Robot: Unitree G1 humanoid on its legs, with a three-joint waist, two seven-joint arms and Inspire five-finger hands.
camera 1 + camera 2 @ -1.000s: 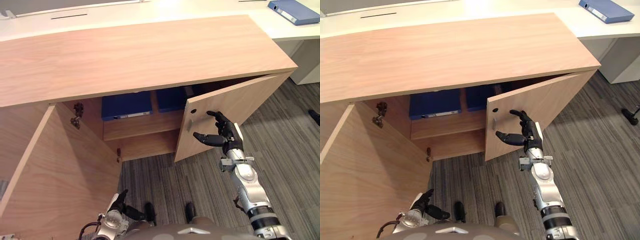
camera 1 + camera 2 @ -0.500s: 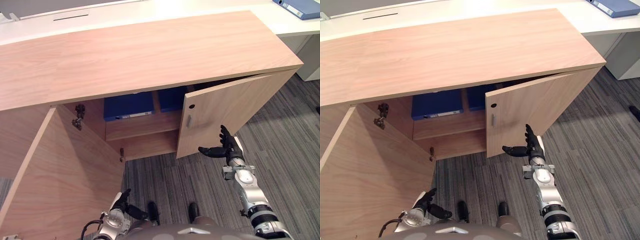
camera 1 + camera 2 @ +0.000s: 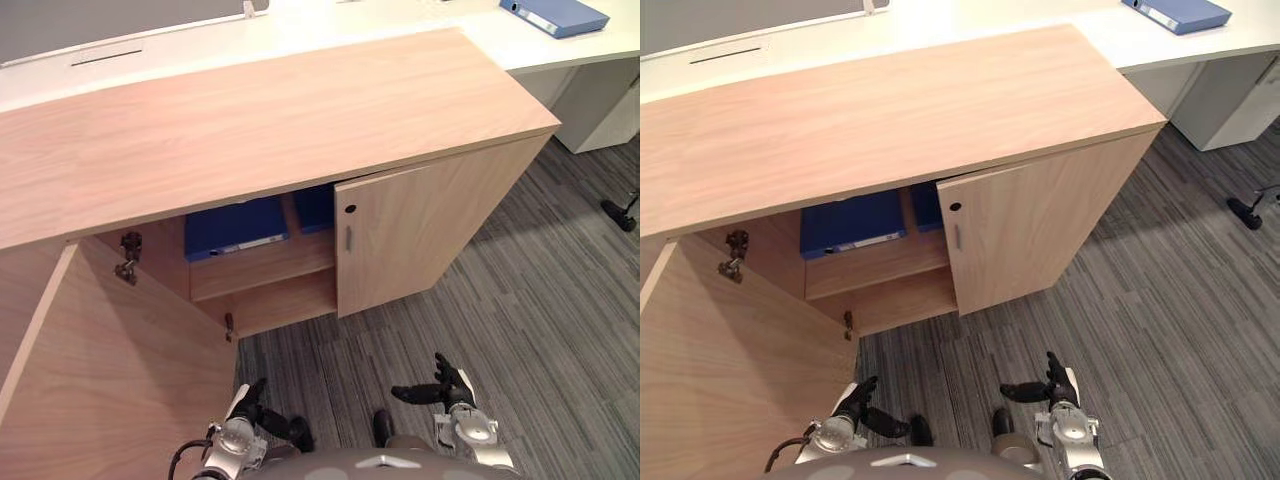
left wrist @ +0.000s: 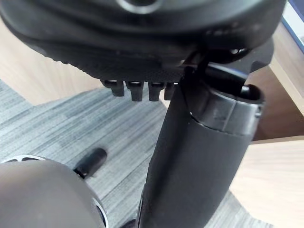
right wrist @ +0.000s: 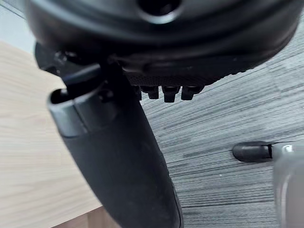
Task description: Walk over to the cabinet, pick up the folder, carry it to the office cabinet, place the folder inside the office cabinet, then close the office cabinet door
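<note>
A wooden office cabinet (image 3: 270, 120) stands in front of me. Its right door (image 3: 425, 235) is swung in almost flush with the front. Its left door (image 3: 110, 370) hangs wide open toward me. Inside, a blue folder (image 3: 236, 226) lies flat on the shelf, with a second blue item (image 3: 314, 206) beside it, partly hidden by the right door. My right hand (image 3: 441, 386) hangs low over the carpet, open and empty, well back from the right door. My left hand (image 3: 250, 404) is low by the open left door, fingers (image 4: 135, 88) relaxed, holding nothing.
A white desk (image 3: 300, 25) runs behind the cabinet, and a blue binder (image 3: 553, 15) lies on it at the far right. A pale pedestal unit (image 3: 600, 110) stands under that desk. Grey striped carpet (image 3: 520, 300) spreads to the right.
The right door has swung from ajar to nearly flush. My right hand has left it and dropped back low toward me. The camera view has shifted too.
</note>
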